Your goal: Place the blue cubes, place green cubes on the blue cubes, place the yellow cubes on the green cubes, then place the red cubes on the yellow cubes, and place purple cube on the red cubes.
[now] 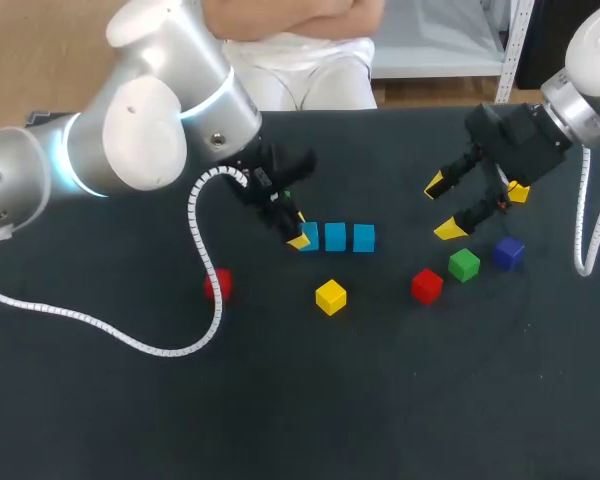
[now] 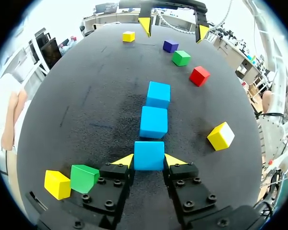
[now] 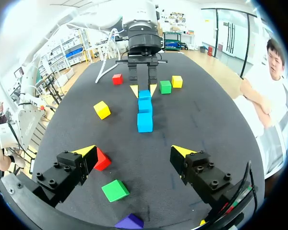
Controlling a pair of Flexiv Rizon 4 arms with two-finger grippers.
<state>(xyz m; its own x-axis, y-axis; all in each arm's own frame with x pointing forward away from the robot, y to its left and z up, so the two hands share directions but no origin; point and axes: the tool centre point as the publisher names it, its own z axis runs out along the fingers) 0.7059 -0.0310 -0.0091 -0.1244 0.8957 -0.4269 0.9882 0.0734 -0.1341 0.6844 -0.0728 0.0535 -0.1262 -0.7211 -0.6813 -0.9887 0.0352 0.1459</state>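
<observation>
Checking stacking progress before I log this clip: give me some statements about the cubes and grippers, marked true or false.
1. Three blue cubes lie in one row. True.
2. A green cube is stacked on a blue cube. False: the green cubes sit on the table, and nothing is stacked.
3. The right gripper is shut on the purple cube. False: it is open and empty, and the purple cube rests on the table.
4. The end blue cube sits between the left gripper's fingers. True; both tips touch it.
</observation>
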